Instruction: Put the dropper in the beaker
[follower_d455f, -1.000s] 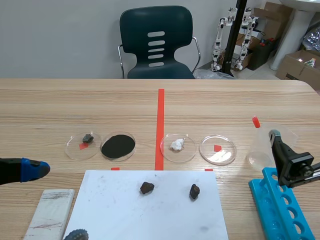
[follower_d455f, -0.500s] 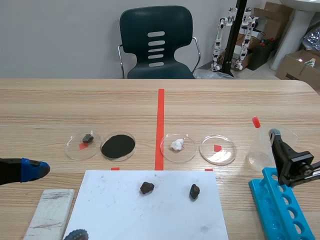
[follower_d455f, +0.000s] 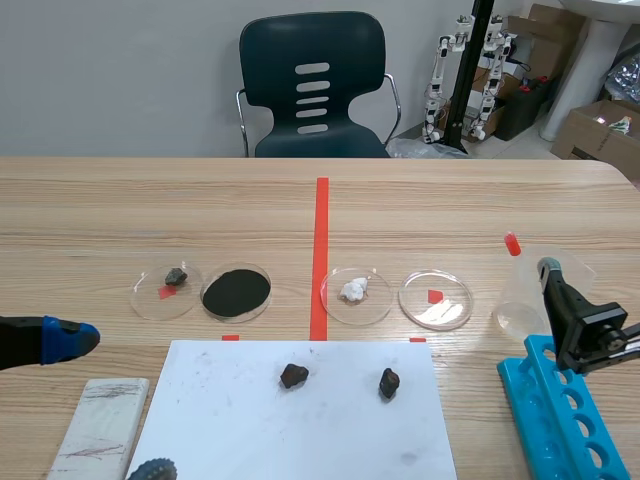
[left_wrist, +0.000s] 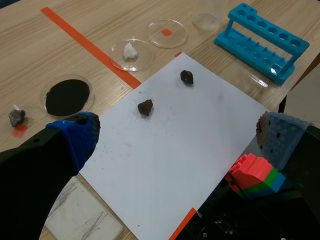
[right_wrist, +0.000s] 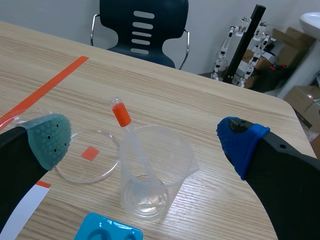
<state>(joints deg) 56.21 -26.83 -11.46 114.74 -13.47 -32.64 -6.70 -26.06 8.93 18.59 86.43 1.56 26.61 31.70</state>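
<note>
A clear plastic beaker (right_wrist: 159, 176) stands on the wooden table, ahead of my right gripper (right_wrist: 145, 145) and between its spread fingers. The gripper is open and touches nothing. A dropper (right_wrist: 131, 138) with a red bulb leans inside the beaker, its tip down near the bottom and its bulb above the rim. In the scene view the beaker (follower_d455f: 523, 301) and the dropper's red bulb (follower_d455f: 512, 243) are at the right, just beyond the right gripper (follower_d455f: 556, 285). My left gripper (left_wrist: 177, 137) hangs open and empty over the white sheet; the scene view shows it (follower_d455f: 62, 340) low at the left.
A blue test-tube rack (follower_d455f: 565, 420) lies under the right arm. Several petri dishes (follower_d455f: 435, 298) sit in a row across the table's middle. A white sheet (follower_d455f: 300, 430) carries small dark rocks (follower_d455f: 293, 376). A white block (follower_d455f: 100, 425) is at the front left.
</note>
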